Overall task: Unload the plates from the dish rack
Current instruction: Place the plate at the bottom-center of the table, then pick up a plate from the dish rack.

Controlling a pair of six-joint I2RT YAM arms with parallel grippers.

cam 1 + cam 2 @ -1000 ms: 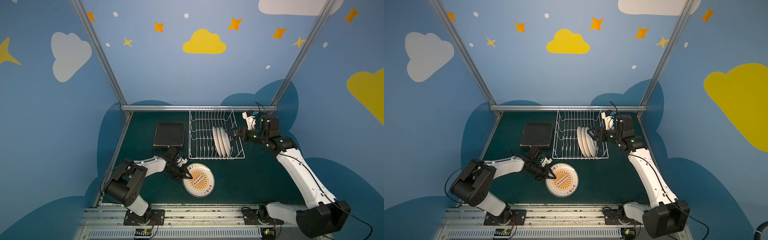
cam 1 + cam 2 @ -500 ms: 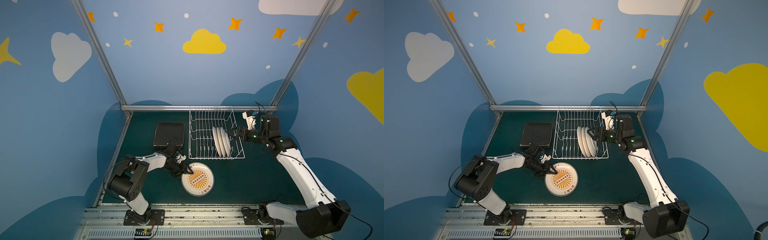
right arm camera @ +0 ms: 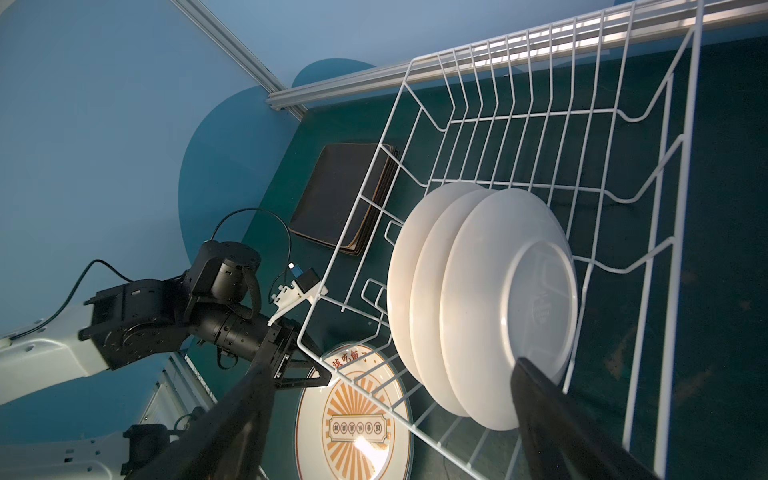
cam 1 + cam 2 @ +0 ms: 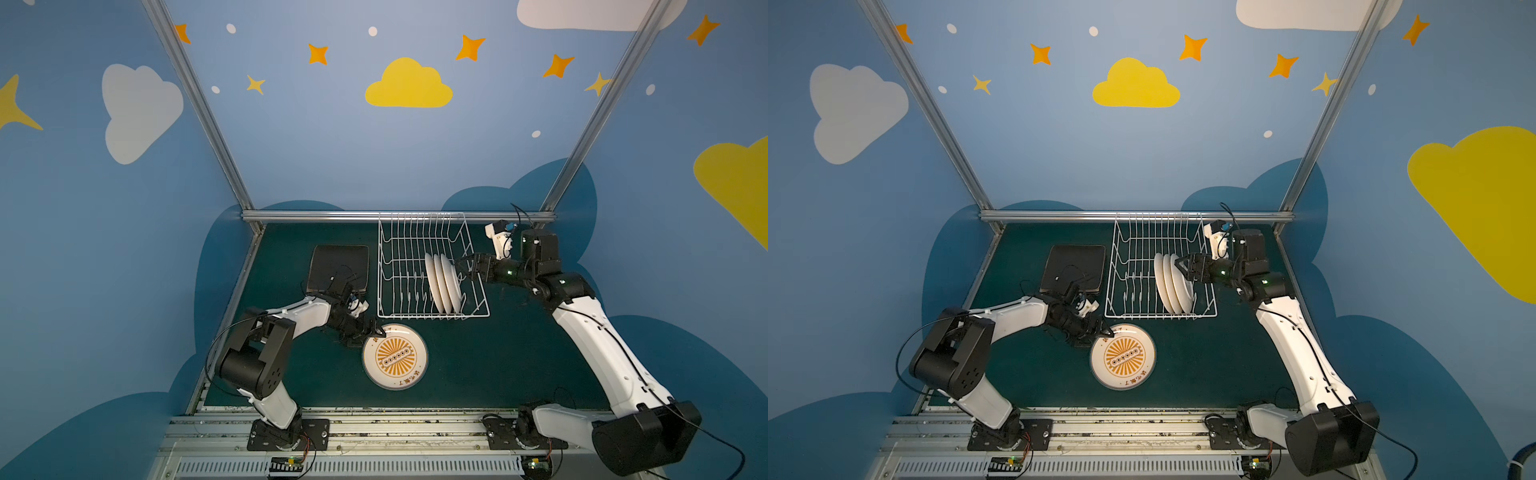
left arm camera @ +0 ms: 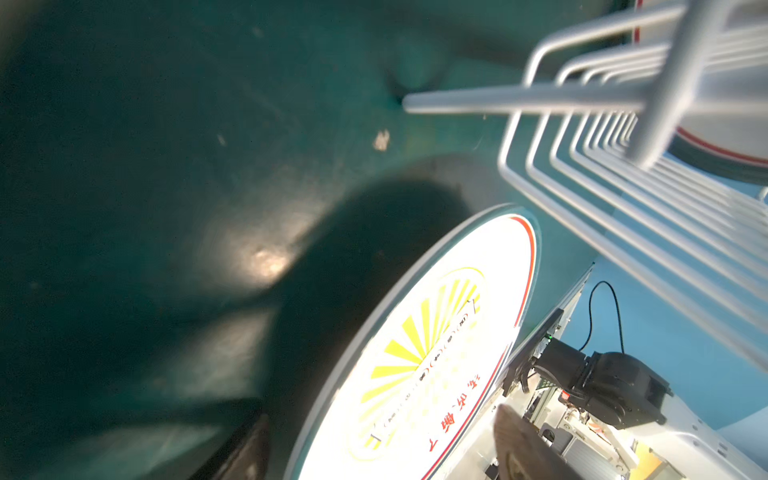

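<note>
Three round white plates (image 4: 442, 282) (image 4: 1173, 282) (image 3: 478, 291) stand on edge in the white wire dish rack (image 4: 415, 317) (image 4: 1142, 317) (image 3: 550, 27) (image 5: 519, 97). A round white plate with an orange sunburst print (image 4: 395, 356) (image 4: 1123, 356) (image 5: 436, 353) (image 3: 353, 415) lies flat on the green table in front of the rack. My left gripper (image 4: 371, 334) (image 4: 1104, 336) (image 5: 382, 453) is open at that plate's left rim, gripping nothing. My right gripper (image 4: 461, 266) (image 4: 1179, 266) (image 3: 392, 415) hangs open at the rack's right side, close to the nearest standing plate.
A stack of dark rounded-square plates (image 4: 338, 268) (image 4: 1073, 268) (image 3: 340, 195) lies flat to the left of the rack, just behind my left arm. A metal frame rail (image 4: 311, 216) runs along the table's back edge, right behind the rack.
My left gripper has opened and let go of the sunburst plate, which now lies flat. The left arm has moved a little toward the back of the table. The right arm has not moved.
</note>
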